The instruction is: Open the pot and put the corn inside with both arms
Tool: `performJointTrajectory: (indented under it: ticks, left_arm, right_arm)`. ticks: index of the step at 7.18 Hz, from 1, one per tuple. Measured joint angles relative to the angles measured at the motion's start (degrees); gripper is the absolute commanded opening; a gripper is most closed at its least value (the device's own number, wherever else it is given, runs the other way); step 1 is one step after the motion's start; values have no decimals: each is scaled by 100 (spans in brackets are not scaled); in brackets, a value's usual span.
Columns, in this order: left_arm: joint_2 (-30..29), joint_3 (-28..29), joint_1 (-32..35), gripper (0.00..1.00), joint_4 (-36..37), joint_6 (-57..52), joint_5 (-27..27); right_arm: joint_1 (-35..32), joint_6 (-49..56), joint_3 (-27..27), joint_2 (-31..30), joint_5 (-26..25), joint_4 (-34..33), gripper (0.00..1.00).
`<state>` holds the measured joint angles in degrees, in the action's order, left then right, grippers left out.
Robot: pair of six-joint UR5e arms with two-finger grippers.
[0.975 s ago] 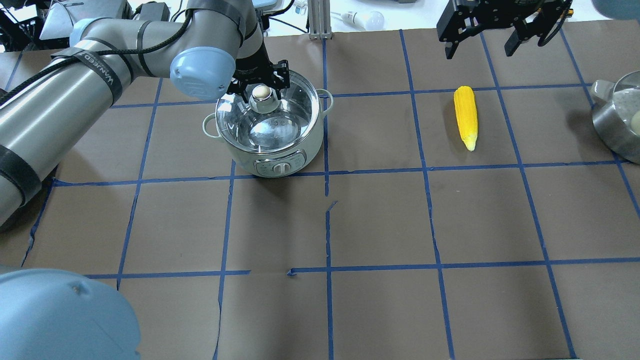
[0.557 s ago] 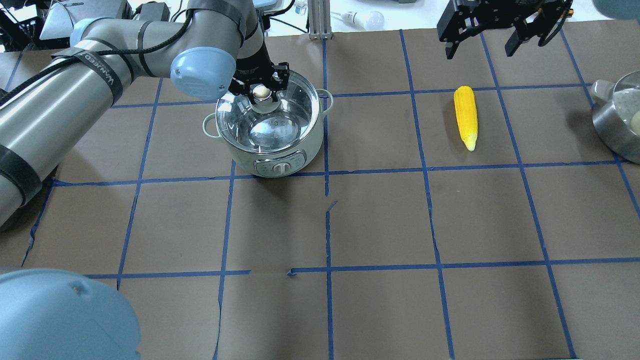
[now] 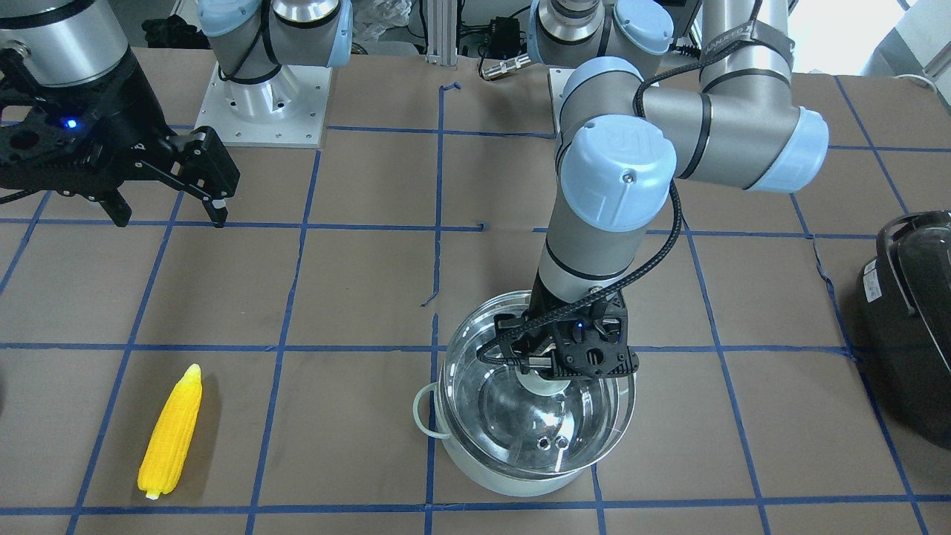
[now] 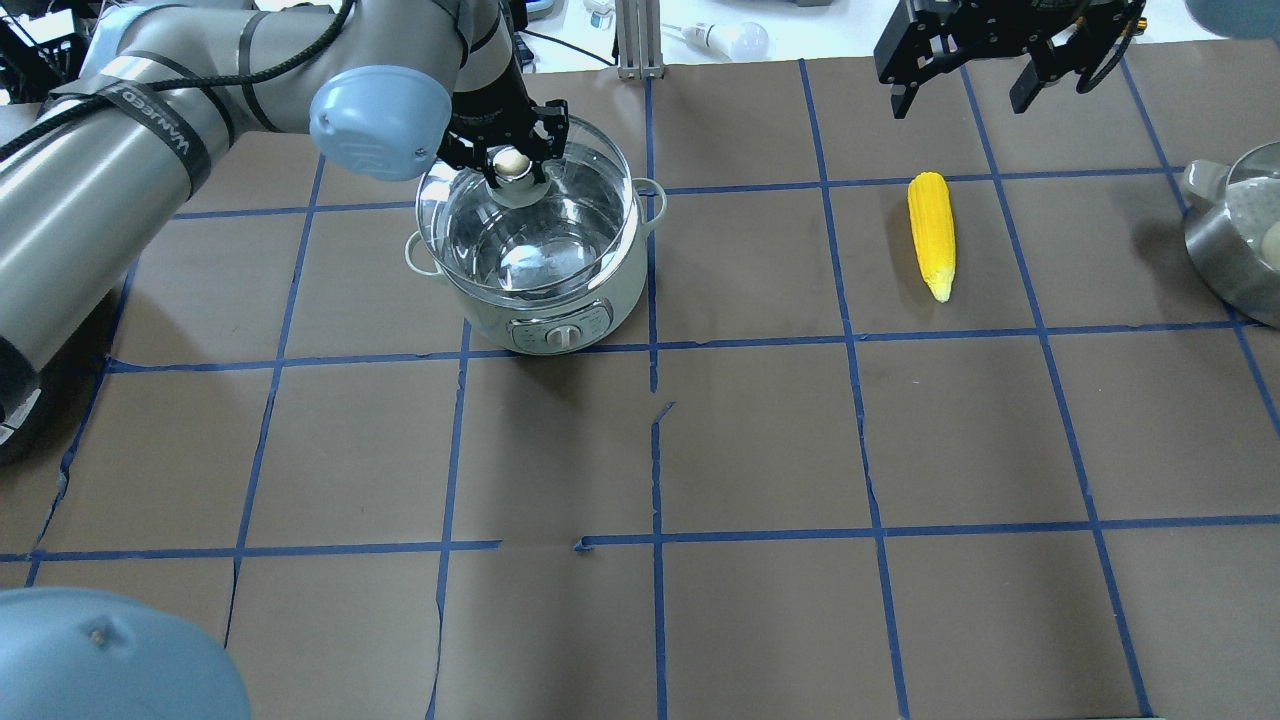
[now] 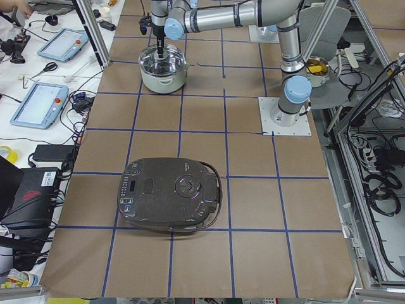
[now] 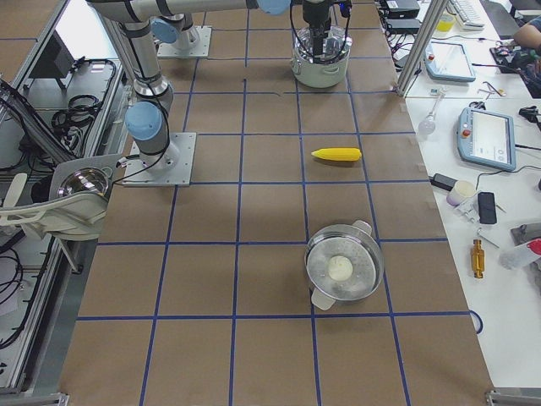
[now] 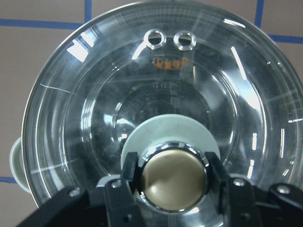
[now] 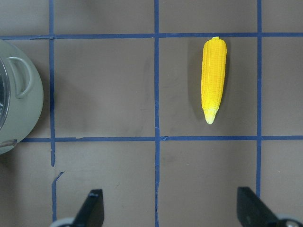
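Observation:
The mint-green pot (image 4: 560,310) stands left of the table's middle. Its glass lid (image 4: 520,230) hangs slightly above the rim and a little off-centre. My left gripper (image 4: 512,162) is shut on the lid's brass knob (image 7: 171,177). The front view shows the lid (image 3: 535,423) held over the pot (image 3: 513,483). The yellow corn (image 4: 931,233) lies on the table to the right, also in the right wrist view (image 8: 213,79). My right gripper (image 4: 962,98) is open and empty, high above the table behind the corn.
A second steel pot without a lid (image 4: 1240,240) sits at the right edge. A black appliance (image 5: 169,193) stands on the robot's left end of the table. Blue tape lines grid the brown table cover.
My left gripper has risen with the knob, and the lid has lifted off the pot rim. The right gripper and the corn have not moved.

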<state>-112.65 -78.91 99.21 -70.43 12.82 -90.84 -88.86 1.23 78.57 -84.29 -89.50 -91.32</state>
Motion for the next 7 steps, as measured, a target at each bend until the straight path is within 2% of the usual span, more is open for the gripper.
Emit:
performJointTrajectory:
  ticks: [1,3,7]
  left_arm:
    - [151,77,-164,16,-271,-230,-15]
    - [396,7,-836,16,-497,-1066,-29]
    - [571,-654,-2606,12,-443,-3301,96]
  right_arm:
    - [0,0,0,0,2,0,100]
    - [1,0,0,0,-3,0,100]
    - [0,0,0,0,-6,3,100]
